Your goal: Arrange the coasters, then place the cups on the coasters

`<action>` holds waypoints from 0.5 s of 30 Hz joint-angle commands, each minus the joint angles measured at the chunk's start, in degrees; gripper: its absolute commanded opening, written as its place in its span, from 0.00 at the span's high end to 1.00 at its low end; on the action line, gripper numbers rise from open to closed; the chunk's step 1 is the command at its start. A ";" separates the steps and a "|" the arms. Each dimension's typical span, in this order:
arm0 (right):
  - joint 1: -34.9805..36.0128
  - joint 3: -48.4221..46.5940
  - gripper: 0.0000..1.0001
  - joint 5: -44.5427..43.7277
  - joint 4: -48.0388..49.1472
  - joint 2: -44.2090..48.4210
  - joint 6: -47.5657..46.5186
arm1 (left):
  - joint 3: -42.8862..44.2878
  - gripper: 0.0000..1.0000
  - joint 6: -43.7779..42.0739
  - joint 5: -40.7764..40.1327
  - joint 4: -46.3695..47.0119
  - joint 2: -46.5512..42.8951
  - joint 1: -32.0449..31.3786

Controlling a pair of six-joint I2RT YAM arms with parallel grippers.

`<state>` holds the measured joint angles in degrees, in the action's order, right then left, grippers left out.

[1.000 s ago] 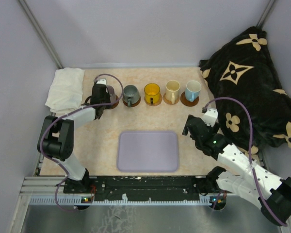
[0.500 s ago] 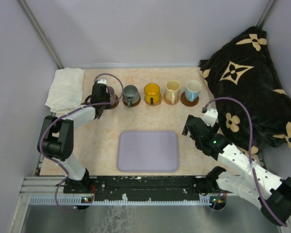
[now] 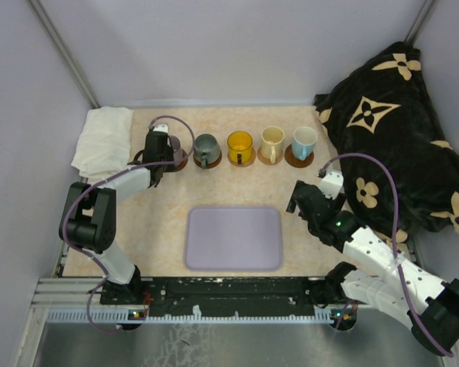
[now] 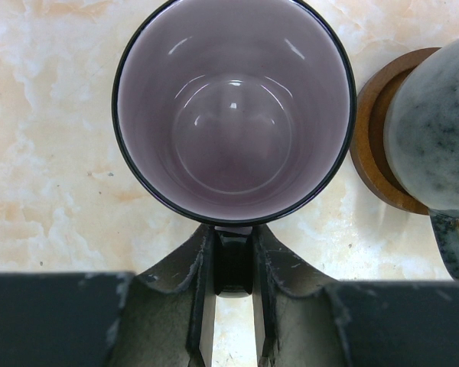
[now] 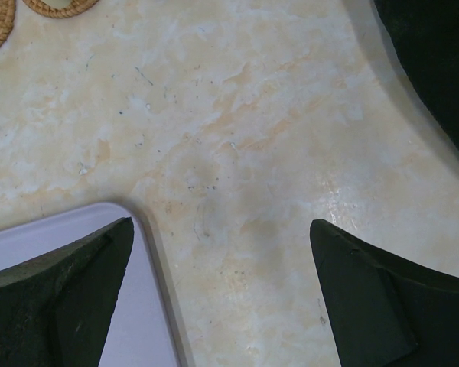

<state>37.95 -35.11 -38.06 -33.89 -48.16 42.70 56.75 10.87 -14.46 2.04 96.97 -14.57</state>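
A rumpled white cloth point(image 3: 103, 138) lies at far left. The left arm folds at the elbow and reaches to the far row, where the left gripper point(image 4: 234, 243) is clamped on the dark handle of the mauve cup point(image 4: 233, 107). The cup is glossy and round, with a thin black rim. From above the wrist hides most of it, and a brown sliver beside it is probably its disc.

Rightward stand the speckled grey cup point(image 3: 206, 147), orange cup point(image 3: 239, 145), cream cup point(image 3: 272, 141) and blue cup point(image 3: 304, 140). Each sits on a round coaster, wooden or woven, on the marbled beige table point(image 3: 237, 187). The smooth lavender tray point(image 3: 233, 238), round-cornered, lies nearer.

The right arm is bent low, and the right gripper point(image 5: 222, 245) is spread wide above bare table at the tray's corner. A black flowered blanket point(image 3: 390, 130) is heaped at right and cut off by the edge.
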 commanded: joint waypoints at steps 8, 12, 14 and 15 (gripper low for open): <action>-0.48 0.48 0.01 -0.52 1.66 0.00 1.16 | 1.35 0.51 0.94 -0.54 0.94 -1.19 0.33; -0.51 0.39 0.01 -0.68 1.46 0.00 1.16 | 1.34 0.48 1.12 -0.70 0.75 -1.51 0.33; -0.49 0.27 0.01 -0.86 1.37 0.00 1.16 | 1.34 0.46 1.28 -0.74 0.60 -1.93 0.33; -0.50 0.23 0.01 -0.87 1.37 0.00 1.16 | 1.39 0.45 1.38 -0.81 0.55 -2.14 0.33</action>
<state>37.95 -34.39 -37.82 -33.91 -48.18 43.11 56.77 11.64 -14.83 2.11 96.86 -14.57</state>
